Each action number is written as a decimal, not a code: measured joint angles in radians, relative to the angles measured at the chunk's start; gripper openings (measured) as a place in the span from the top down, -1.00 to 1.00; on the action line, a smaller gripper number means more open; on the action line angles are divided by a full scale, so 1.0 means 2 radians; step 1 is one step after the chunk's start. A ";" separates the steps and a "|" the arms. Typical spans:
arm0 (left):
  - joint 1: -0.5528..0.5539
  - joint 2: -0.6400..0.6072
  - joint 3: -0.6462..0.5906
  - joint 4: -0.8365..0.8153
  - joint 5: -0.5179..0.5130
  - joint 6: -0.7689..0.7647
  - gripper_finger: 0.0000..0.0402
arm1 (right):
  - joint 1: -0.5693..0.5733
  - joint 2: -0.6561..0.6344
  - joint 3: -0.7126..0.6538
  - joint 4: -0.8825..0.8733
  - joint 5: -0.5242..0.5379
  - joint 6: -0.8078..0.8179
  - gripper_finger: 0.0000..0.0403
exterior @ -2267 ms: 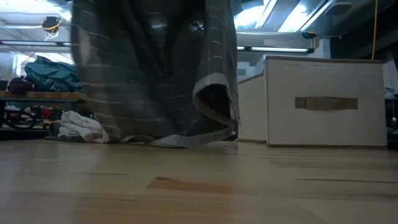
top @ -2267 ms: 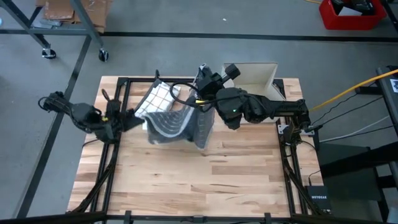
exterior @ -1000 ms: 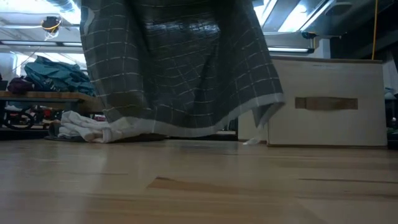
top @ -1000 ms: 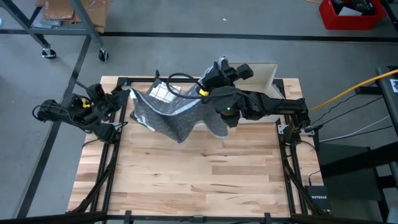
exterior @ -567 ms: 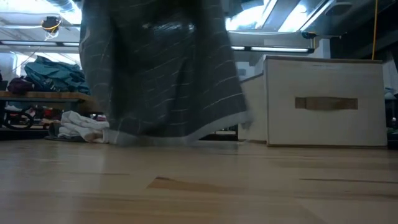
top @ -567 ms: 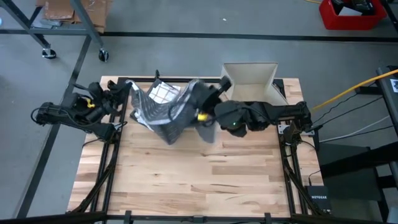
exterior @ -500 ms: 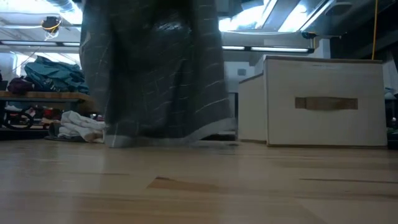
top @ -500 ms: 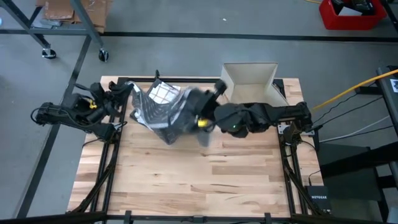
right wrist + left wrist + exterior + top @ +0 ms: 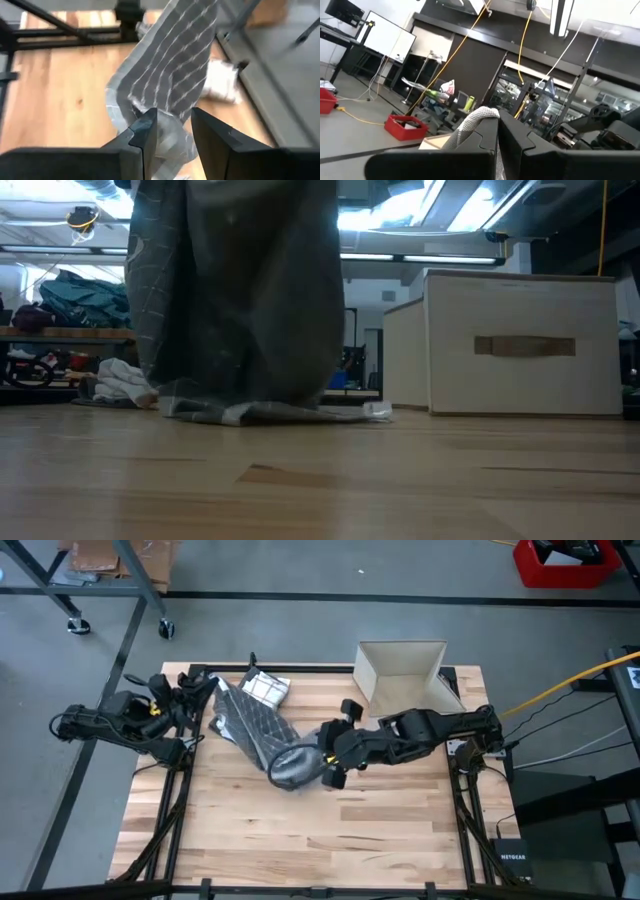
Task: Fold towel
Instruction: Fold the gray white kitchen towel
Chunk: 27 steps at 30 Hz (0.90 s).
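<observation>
The grey checked towel (image 9: pixel 262 730) hangs in a long drape between the two arms over the far left part of the wooden table (image 9: pixel 330 830), its lower end bunched on the boards near the middle. From table height it falls like a curtain, with its bottom hem crumpled on the wood and a white storage box (image 9: pixel 520 345) standing well off to one side. The left claw (image 9: pixel 203 690) sits high at the far left corner of the table, pinched tight on a corner of the cloth; its own camera shows a fold of fabric caught between the closed fingers. The right claw (image 9: pixel 325 755) is high near the middle of the table, jaws partly apart, with the bunched end of the towel lying between its fingers (image 9: pixel 142 132); whether it truly grips the cloth or only straddles it I can't tell. To my eye the towel is being spread, not yet folded, and doing that well means finding a true corner at the right end rather than a handful of the bunch. The right arm would best pull away from the left at the same height, so the top edge goes taut and the cloth opens flat. A small white cloth (image 9: pixel 266 688) lies beside the towel at the far edge, and it could get dragged along.
</observation>
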 joint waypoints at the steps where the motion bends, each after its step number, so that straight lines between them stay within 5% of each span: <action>1: 0.000 0.000 0.000 -0.006 0.000 0.000 1.00 | 0.000 0.000 0.000 -0.010 -0.010 0.015 0.38; 5: 0.000 0.000 0.000 -0.034 0.003 -0.024 1.00 | 0.000 0.000 0.000 -0.020 -0.044 0.046 0.38; 9: 0.000 0.007 0.000 -0.068 0.028 -0.074 1.00 | 0.000 0.005 0.000 0.027 -0.022 0.046 0.38; 14: -0.001 0.041 0.000 -0.087 0.091 -0.140 1.00 | -0.017 0.027 0.000 0.116 0.019 0.045 0.38; 27: -0.001 0.120 0.000 -0.016 0.269 -0.209 1.00 | -0.059 0.101 0.000 0.177 -0.056 -0.044 0.38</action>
